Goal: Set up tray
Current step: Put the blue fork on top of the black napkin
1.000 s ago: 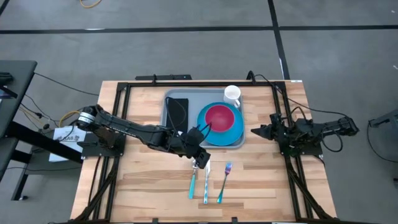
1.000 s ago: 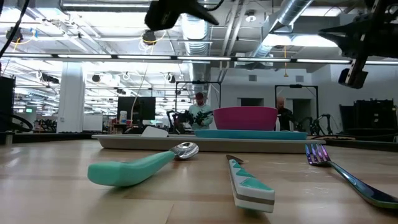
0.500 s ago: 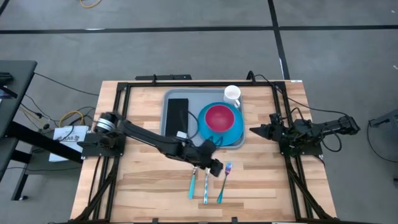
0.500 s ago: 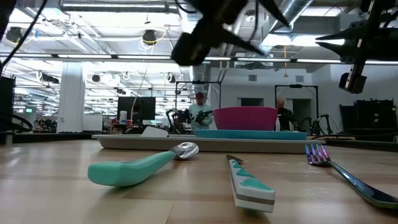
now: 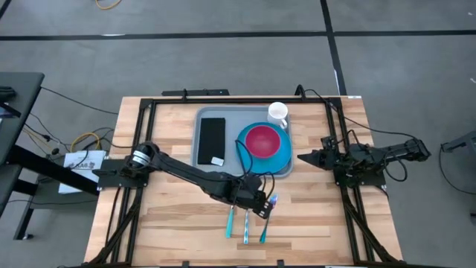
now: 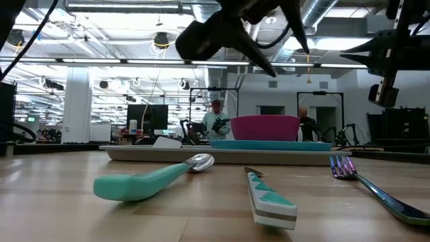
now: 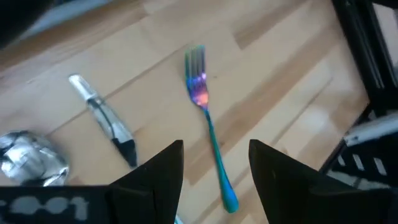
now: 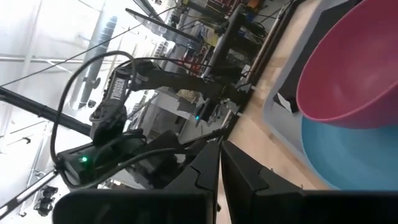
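My left gripper (image 7: 214, 163) hangs with fingers apart and empty above the fork (image 7: 208, 127), whose tines my arm partly hides in the high view. The knife (image 7: 104, 121) and the half-cropped spoon (image 7: 28, 158) lie beside it. My right gripper (image 5: 303, 158) waits, fingers together, just beside the tray (image 5: 227, 112) at the table's far middle.

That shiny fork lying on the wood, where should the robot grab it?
Probably mid-handle, coming straight down. The fork lies flat on the table, and its thin blue handle has bare wood on both sides for the fingers. The left hand hovers open right above it; the knife lies well aside.
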